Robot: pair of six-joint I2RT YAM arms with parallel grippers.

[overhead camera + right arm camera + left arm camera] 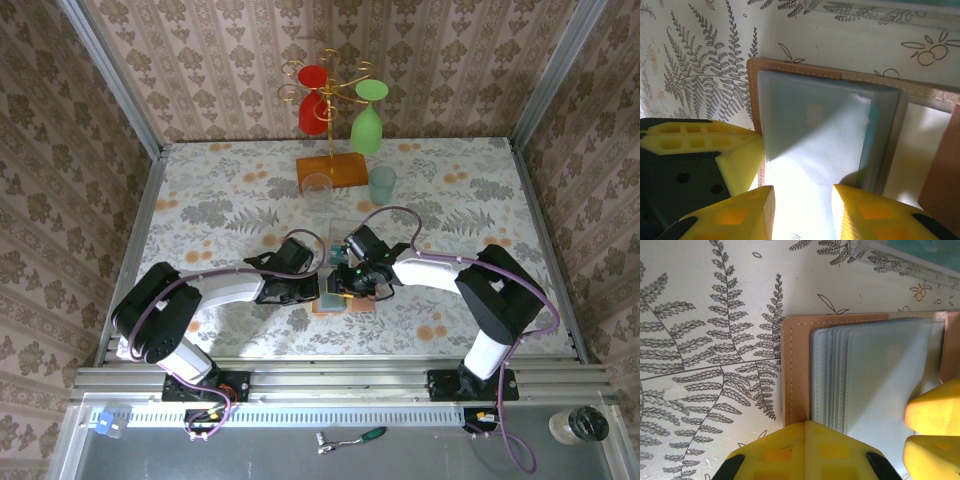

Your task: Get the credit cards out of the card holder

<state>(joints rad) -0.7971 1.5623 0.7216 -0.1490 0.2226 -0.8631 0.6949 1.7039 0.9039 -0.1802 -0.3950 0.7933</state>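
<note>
The small flat salmon-brown card holder (338,303) lies opened like a book on the floral-patterned table (230,200), at its near middle between the two arms. Its blue-grey inner pockets face up.

The left fingers (805,450) are closed together. Their yellow tips sit on the left edge of the holder's salmon-brown border (795,370), apparently to pin it in place. Whether they pinch the cover or only press on it cannot be told.

The right fingers (740,215) stand apart over the stack of pocket leaves (805,135), one tip to each side. Nothing is visibly clamped between them. A narrow teal strip (868,145) along the right side of the top leaf may be the edge of one of the credit cards, though it is too thin to be sure. No card lies loose on the cloth in these views.

The step in hand looks like the first extraction: one arm steadies the holder while the other searches for a card edge.

The next move probably calls for the right fingers to shift toward the pocket mouth and close on the exposed card edge alone, not on the soft leaf. They would then draw the card out along the slot while the left fingers hold the holder flat.
</note>
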